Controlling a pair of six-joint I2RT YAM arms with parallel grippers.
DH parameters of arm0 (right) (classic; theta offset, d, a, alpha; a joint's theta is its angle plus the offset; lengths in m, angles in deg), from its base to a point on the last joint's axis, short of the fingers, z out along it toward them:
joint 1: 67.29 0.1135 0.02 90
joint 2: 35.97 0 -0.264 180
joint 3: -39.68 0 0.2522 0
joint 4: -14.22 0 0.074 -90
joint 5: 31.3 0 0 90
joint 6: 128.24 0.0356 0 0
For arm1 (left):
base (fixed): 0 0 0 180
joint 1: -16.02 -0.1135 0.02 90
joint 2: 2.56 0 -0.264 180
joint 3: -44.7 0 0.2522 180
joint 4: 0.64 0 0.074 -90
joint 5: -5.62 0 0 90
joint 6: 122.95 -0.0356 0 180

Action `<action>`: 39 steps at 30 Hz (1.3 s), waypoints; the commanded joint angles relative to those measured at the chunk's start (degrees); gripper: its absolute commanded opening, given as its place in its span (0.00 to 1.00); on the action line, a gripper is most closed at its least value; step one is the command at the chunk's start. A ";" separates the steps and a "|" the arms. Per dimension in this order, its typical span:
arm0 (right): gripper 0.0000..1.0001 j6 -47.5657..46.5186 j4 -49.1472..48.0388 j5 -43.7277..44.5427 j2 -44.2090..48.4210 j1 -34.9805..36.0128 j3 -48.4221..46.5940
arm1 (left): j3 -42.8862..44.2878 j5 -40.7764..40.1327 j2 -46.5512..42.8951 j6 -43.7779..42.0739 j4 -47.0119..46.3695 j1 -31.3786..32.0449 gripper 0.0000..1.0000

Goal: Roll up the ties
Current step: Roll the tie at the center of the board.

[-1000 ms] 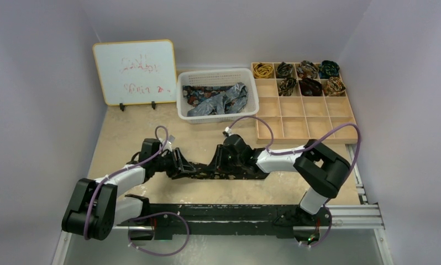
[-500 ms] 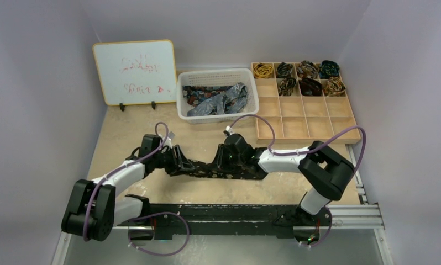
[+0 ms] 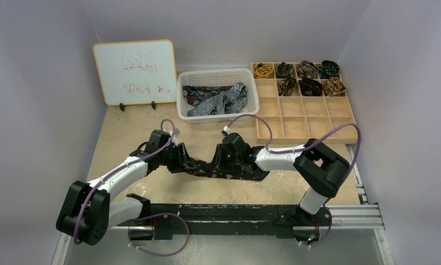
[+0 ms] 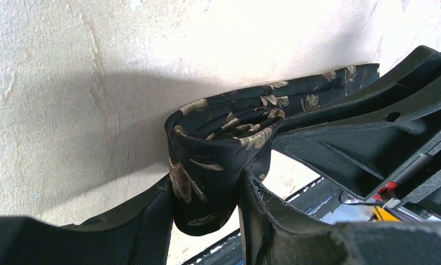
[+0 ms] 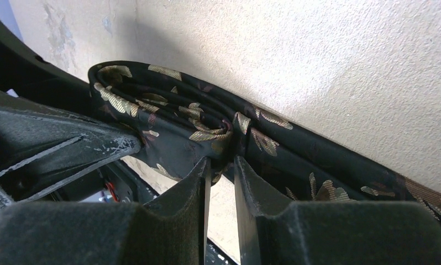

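Tie [image 4: 218, 138], dark with gold leaf motifs, lying along the table [image 3: 135, 132] between both arms, one end partly coiled. Left gripper [image 4: 207, 190] clenched on the coil; right gripper [image 5: 221, 168] pinching the strip just beside it. Loose ties [image 3: 218, 102] in white basket [image 3: 251, 83]; rolled coils [image 3: 309, 77] in wooden tray [image 3: 306, 128].
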 commanded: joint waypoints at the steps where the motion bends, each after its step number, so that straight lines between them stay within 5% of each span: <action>1: 0.25 -0.37 1.91 0.98 2.18 -0.20 -1.63 | 3.96 -5.24 -1.74 -1.33 2.71 2.22 0.41; 7: 0.33 0.50 1.53 2.12 3.15 -0.25 -1.01 | 6.36 -7.42 -2.15 -1.93 5.26 3.16 0.41; 28: 0.33 0.73 -0.49 3.52 5.91 -0.63 -0.23 | 10.66 -14.58 -2.49 -3.62 11.46 5.53 0.40; 39: 0.34 -1.88 -0.56 -0.63 -0.82 -0.70 -4.33 | 9.88 -16.18 -3.74 -3.18 11.41 6.52 0.40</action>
